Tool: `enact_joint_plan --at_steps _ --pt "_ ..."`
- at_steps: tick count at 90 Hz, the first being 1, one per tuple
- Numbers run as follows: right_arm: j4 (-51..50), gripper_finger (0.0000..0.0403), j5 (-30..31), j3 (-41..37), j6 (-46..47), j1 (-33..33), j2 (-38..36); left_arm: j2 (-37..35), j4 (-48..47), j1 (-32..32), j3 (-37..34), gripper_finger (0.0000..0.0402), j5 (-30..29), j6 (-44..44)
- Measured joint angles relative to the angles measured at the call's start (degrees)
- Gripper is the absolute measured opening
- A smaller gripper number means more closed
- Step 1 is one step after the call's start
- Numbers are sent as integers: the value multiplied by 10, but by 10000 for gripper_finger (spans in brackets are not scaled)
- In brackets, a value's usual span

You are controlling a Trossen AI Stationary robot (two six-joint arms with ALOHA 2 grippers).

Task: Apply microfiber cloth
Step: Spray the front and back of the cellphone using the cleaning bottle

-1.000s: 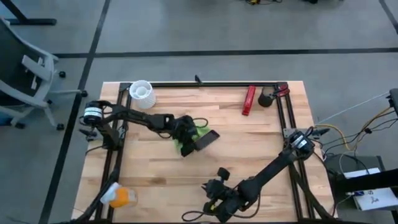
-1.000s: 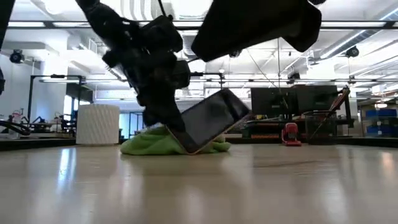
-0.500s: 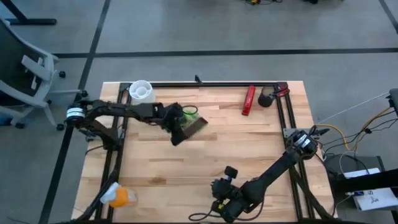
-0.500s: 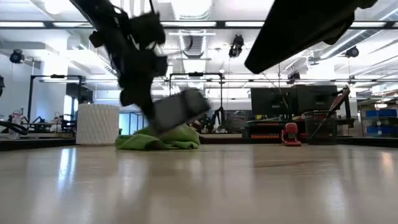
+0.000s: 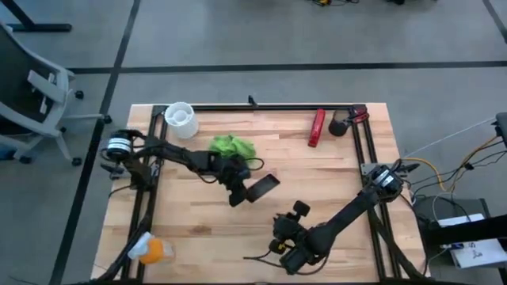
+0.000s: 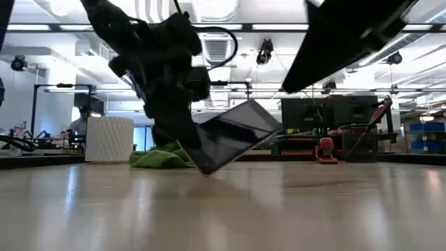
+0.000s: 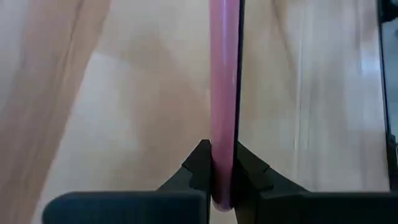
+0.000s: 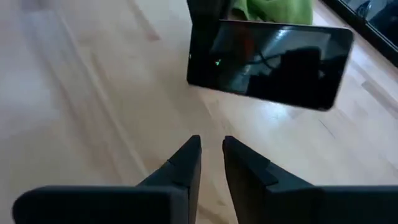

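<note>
Microfiber cloth [image 5: 232, 146] bunched on the wooden surface [image 5: 333, 178], toward the far side, near a white cup [image 5: 181, 119]. Apart from it, just nearer: black phone [image 5: 261, 187], tilted, one edge down, clamped by left claw [image 5: 240, 192]. Right claw [image 8: 210, 163] empty, fingers nearly together, low near the front edge, facing the phone screen. By the look of it, wiping not yet begun: cloth lying free, neither grasped nor touching the phone.

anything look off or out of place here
The phone is not lying flat: the left end effector grips one edge and holds it tilted, a corner near the table. The microfiber cloth lies bunched up apart from it. The right end effector waits nearby, nearly closed and empty.
</note>
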Motion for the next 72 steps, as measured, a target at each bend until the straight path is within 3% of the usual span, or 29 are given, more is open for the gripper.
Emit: enact_joint_plan --at_steps 28,57,72 --pt "80 68 18 -6 -5 -38 57 12 -1 6 -3 106 -15 34" --pt "109 51 13 -6 -30 -59 81 11 0 8 -3 137 -38 55" --pt "108 36 17 -5 -47 -60 81 11 4 8 -3 148 -80 64"
